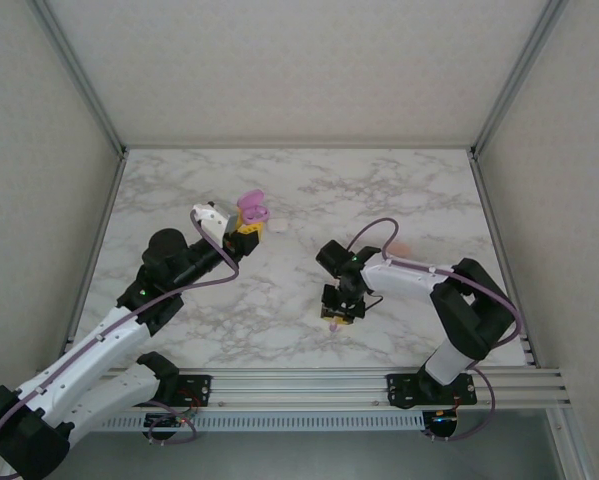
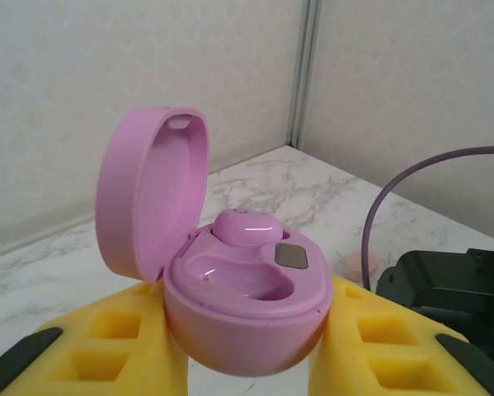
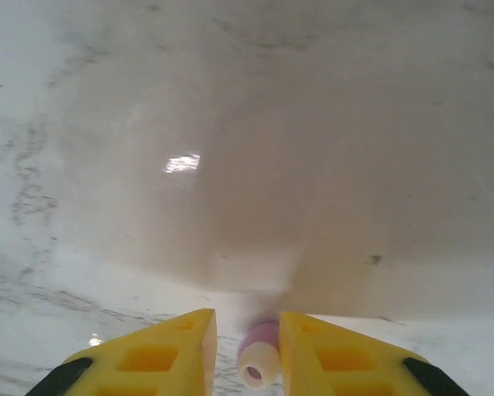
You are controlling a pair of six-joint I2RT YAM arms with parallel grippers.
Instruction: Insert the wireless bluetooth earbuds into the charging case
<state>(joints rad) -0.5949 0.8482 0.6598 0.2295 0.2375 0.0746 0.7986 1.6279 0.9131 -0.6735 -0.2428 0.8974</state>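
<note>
My left gripper is shut on the pink-purple charging case and holds it above the table, its lid hinged open. One purple earbud sits in the case's far socket; the near socket is bare. My right gripper points down at the marble, its yellow fingers slightly apart. A purple earbud with a white tip lies between them, against the right finger, with a gap to the left finger. In the top view this gripper stands near the table's front middle.
A peach roundish thing lies on the table right of centre, also seen past the case. A pale small thing lies just right of the left gripper. Enclosure walls surround the table.
</note>
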